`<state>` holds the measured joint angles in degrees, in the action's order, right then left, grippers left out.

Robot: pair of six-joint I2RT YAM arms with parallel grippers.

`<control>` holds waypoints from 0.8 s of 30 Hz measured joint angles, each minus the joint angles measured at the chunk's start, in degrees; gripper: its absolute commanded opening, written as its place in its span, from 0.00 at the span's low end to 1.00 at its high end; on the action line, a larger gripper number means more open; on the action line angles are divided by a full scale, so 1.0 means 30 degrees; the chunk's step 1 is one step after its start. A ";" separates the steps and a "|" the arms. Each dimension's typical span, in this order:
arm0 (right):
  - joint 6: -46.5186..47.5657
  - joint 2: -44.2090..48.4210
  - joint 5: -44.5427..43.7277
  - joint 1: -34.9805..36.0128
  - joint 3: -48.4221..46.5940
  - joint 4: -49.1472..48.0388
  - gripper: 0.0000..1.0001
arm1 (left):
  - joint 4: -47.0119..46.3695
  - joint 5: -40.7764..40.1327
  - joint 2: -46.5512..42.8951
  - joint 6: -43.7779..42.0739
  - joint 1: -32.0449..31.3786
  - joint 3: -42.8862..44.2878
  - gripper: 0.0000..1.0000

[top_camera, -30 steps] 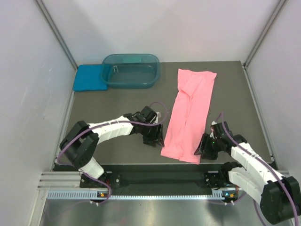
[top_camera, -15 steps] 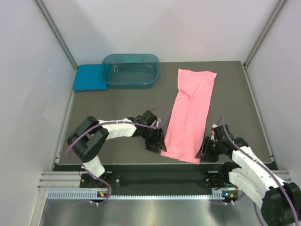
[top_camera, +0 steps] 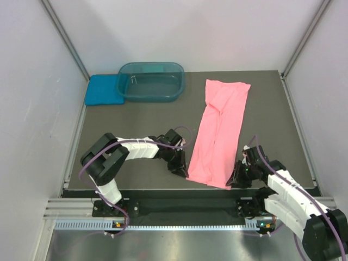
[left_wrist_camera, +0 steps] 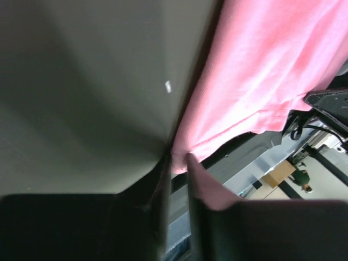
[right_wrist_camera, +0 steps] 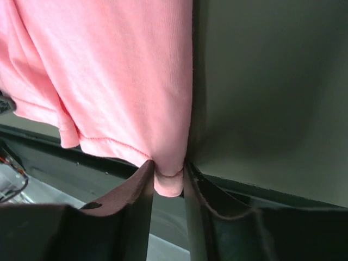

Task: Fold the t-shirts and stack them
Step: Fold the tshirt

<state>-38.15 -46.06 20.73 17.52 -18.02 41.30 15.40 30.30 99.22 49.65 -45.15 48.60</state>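
Note:
The salmon-pink t-shirt (top_camera: 220, 128) lies folded into a long strip on the dark table, running from the far middle-right to the near edge. My left gripper (top_camera: 182, 169) is at its near left corner. In the left wrist view the gripper (left_wrist_camera: 178, 159) is shut on that corner of the pink cloth (left_wrist_camera: 261, 70). My right gripper (top_camera: 235, 179) is at the near right corner. In the right wrist view the gripper (right_wrist_camera: 168, 166) pinches the hem of the pink cloth (right_wrist_camera: 109, 70). The teal-blue t-shirt (top_camera: 103, 89) lies folded at the far left corner.
A dark teal see-through tub (top_camera: 152, 81) stands at the far left-middle, touching the blue shirt. The table's near edge (top_camera: 163, 190) runs just in front of both grippers. Grey walls close in the left, right and far sides.
My left gripper has moved down and nearer to the pink shirt's near left corner. My right gripper has shifted slightly down to the near right corner. The shirt has not moved.

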 measured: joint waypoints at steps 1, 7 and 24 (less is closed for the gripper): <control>-0.0007 -0.0029 0.0022 0.0007 0.0051 -0.0066 0.17 | 0.0000 -0.0036 0.0000 0.0058 0.0000 -0.0066 0.10; -0.0124 0.0481 0.0131 0.0095 0.0248 -0.0095 0.00 | -0.0131 -0.0860 -0.0925 0.0117 0.0000 -0.0976 0.00; -0.0306 0.2718 0.1246 0.0554 0.1224 0.0787 0.00 | 0.2033 -0.1494 -0.3410 0.0029 -0.0124 -0.1756 0.00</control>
<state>-39.07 -37.91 24.47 19.18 -14.35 43.66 21.50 25.82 88.99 49.74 -45.52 43.33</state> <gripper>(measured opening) 0.013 0.012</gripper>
